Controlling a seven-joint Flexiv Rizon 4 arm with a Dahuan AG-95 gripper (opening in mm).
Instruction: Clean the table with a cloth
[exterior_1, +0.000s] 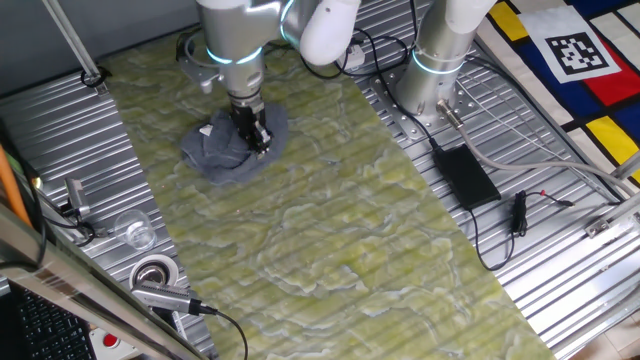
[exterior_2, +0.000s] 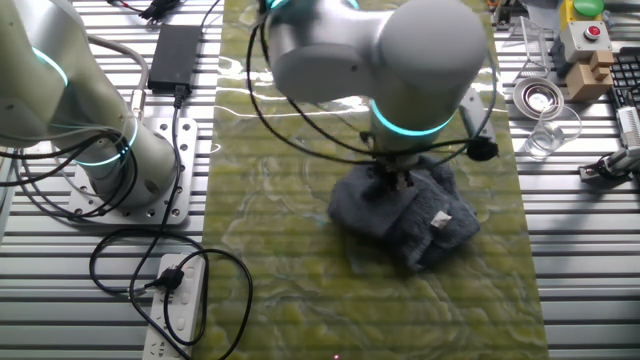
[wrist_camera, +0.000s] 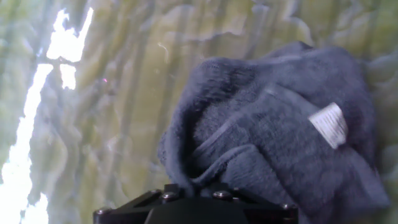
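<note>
The tool's (exterior_1: 257, 133) fingertips are buried in the cloth (wrist_camera: 280, 149), so their grip stays unseen.

Hand view. Cloth (wrist_camera: 273, 149), blue-grey terry, lies bunched in thick folds across the right and centre of the frame, resting on the surface (wrist_camera: 112, 124). A small pale tag (wrist_camera: 328, 124) sits on the cloth's right part, tilted. One fold rises toward the black pincer (wrist_camera: 196, 202) housing at the bottom edge and meets it; fingertips are hidden under fabric, so the jaw gap cannot be read. Surface is yellow-green with pale wavy veins, blurred. Bright white glare streaks run down the far left side.
</note>
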